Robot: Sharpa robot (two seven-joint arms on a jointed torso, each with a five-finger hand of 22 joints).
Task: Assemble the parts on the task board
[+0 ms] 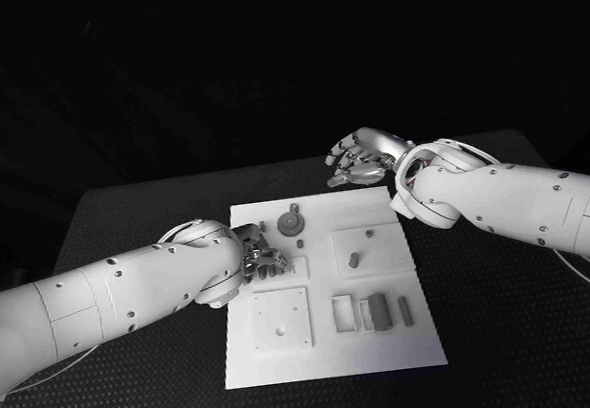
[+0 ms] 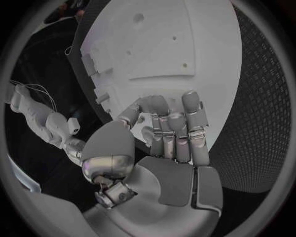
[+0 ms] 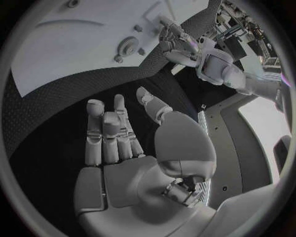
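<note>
A: The black table [image 1: 122,215] has a dimpled mat surface, and the white task board [image 1: 336,355] lies in the middle of it. What is the left hand [image 1: 259,254] doing?

B: In the head view it sits over the board's left edge, fingers curled down toward the plate. Whether anything is pinched there I cannot tell; the fingertips blur together with the board. The left wrist view shows the fingers [image 2: 176,129] bent side by side above the white plate, and the palm looks bare, but the tips are turned away.

A: And the parts?

B: Just past the left hand's fingertips stands a round grey disc part [image 1: 289,222] with a small peg beside it. Further right is a square plate with an upright pin [image 1: 356,255]. Nearer the robot, a flat square block [image 1: 282,318] lies beside a frame with narrow grey bars [image 1: 378,311].

A: The right hand [image 1: 362,158]?

B: It hovers off the board, above the table beyond the board's far right corner, fingers loosely curled and apart, holding nothing. Its wrist view shows the bare palm [image 3: 132,173] over dark mat, with the disc [image 3: 129,46] and the left hand [image 3: 174,37] beyond its fingertips.
</note>
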